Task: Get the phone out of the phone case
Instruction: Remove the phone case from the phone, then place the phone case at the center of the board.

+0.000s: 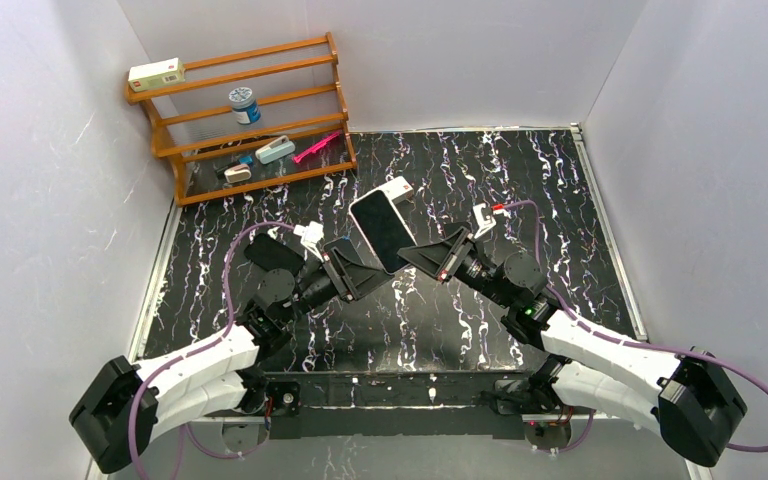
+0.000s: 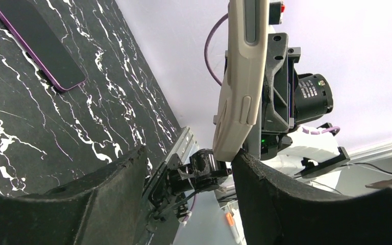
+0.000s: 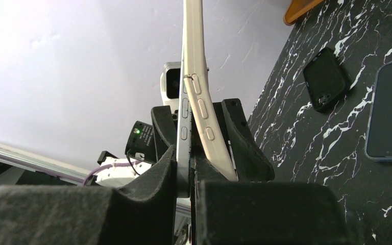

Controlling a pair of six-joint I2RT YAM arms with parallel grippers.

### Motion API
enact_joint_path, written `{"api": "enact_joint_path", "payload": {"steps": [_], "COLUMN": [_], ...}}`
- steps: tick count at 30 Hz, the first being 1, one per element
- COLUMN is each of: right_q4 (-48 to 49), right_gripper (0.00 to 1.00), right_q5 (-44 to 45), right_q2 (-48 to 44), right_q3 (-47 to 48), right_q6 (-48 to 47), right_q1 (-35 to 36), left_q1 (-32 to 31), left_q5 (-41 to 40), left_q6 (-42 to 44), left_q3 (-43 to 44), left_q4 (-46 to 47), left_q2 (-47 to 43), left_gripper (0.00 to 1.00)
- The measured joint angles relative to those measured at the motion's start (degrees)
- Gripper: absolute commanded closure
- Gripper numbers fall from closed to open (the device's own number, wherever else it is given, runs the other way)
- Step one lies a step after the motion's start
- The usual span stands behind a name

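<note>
The phone (image 1: 382,230) is held up on edge above the table middle between both grippers. In the right wrist view, my right gripper (image 3: 191,173) is shut on the phone's silver edge (image 3: 184,127), and the beige case (image 3: 204,115) bends away from it on the right side. In the left wrist view, my left gripper (image 2: 189,173) is open, its fingers wide apart. The case's lower corner (image 2: 232,143) rests against the right finger (image 2: 286,194). The left gripper's fingers straddle phone and case. In the top view the left gripper (image 1: 355,268) and right gripper (image 1: 430,255) face each other.
A purple-edged phone (image 2: 35,43) lies flat on the black marbled table (image 1: 520,180); a dark phone (image 3: 390,117) and a black case (image 3: 329,79) also lie there. A wooden shelf (image 1: 250,110) with small items stands at the back left. White walls enclose the table.
</note>
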Motion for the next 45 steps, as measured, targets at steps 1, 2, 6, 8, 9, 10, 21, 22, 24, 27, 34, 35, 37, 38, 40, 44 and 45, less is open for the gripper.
{"api": "enact_joint_path", "payload": {"steps": [1,2,6,8,9,10,21,22,24,27,34,35,37,38,40,44,45], "right_q4": [-0.2,-0.4,-1.1,-1.4,-1.6,-2.1,-6.3,-6.7,-7.2,-7.5,-8.0,-8.3,-9.0,-9.8,-11.1,-13.0,-13.4], "right_gripper": [0.99,0.99,0.99,0.99,0.99,0.99,0.99,0.99,0.99,0.99,0.99,0.99,0.99,0.99,0.99,0.99,0.99], "right_q5": [-0.1,-0.1,-0.9,-1.5,-1.8,-2.4,-5.8,-5.9,-6.1,-6.1,-6.6,-6.8,-7.0,-7.1,-7.3,-9.6,-10.3], "right_q2": [0.0,0.0,0.0,-0.1,-0.2,-0.2,-0.2,-0.2,-0.2,-0.2,0.5,0.7,0.7,0.7,0.7,0.6,0.6], "right_q3": [0.0,0.0,0.0,0.0,0.0,0.0,0.0,0.0,0.0,0.0,1.7,2.1,2.4,2.6,2.8,3.2,3.4], "right_q6": [0.0,0.1,0.1,0.1,0.0,0.0,-0.3,-0.3,-0.5,-0.5,-0.7,-0.8,-1.1,-1.3,-1.7,-2.7,-3.2], "right_q1": [0.0,0.0,-0.2,-0.2,-0.3,-0.3,-0.4,-0.4,-0.4,-0.6,-0.7,-0.7,-0.7,-0.7,-0.6,-0.2,-0.1], "left_q1": [-0.2,-0.2,-0.5,-0.5,-0.5,-0.5,-0.6,-0.6,-0.6,-0.5,-0.3,-0.3,-0.4,-0.6,-0.9,-0.8,-0.8], "left_q5": [-0.6,-1.1,-4.2,-5.9,-6.7,-7.7,-10.6,-10.4,-9.9,-9.2,-8.9,-9.4,-10.6,-11.2,-12.9,-20.2,-22.6], "left_q6": [-0.4,-0.7,-2.7,-3.9,-4.6,-5.2,-7.4,-7.4,-7.6,-7.6,-4.5,-3.4,-1.1,0.3,2.6,6.8,7.6], "left_q3": [0.0,0.0,0.0,-0.1,-0.2,-0.3,-0.7,-0.7,-0.7,-0.7,-0.7,-0.7,-0.7,-0.7,-0.7,-0.4,-0.2], "left_q4": [0.0,0.0,0.0,0.0,0.0,0.2,3.2,3.7,5.0,6.7,8.9,8.6,7.3,5.9,2.4,-9.0,-12.7], "left_q2": [0.1,0.1,0.2,0.2,0.2,0.2,2.3,2.7,3.7,5.0,5.5,5.4,4.7,4.1,3.0,0.1,-0.6], "left_gripper": [0.42,0.43,0.44,0.46,0.47,0.49,0.79,0.82,0.89,1.0,1.0,1.0,1.0,1.0,1.0,1.0,1.0]}}
